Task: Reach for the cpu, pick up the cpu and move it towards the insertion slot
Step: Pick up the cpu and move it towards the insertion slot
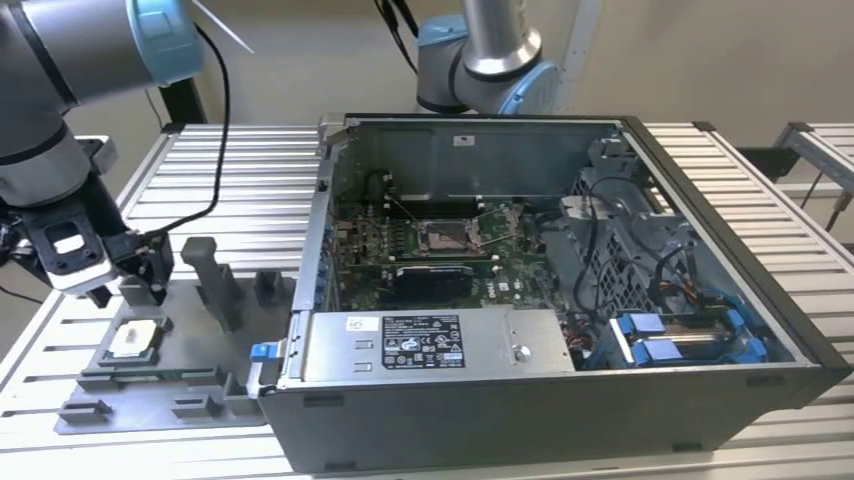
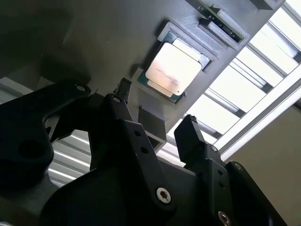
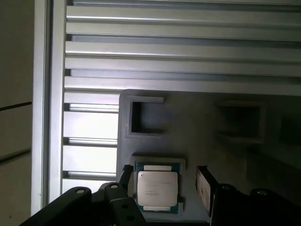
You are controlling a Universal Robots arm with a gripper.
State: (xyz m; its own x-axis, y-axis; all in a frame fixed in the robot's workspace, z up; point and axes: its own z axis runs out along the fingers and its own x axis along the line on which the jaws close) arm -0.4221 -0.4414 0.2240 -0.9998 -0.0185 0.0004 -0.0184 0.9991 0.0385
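This looks like a robotics lab or a test workshop. An open computer case with a green circuit board stands on a table of metal slats. A grey plastic holder plate lies beside it. One robot arm with blue joints stands above the plate, and another arm stands behind the case.

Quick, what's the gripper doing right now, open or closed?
Gripper: open, holding nothing, fingers apart near the small flat silvery square cpu.
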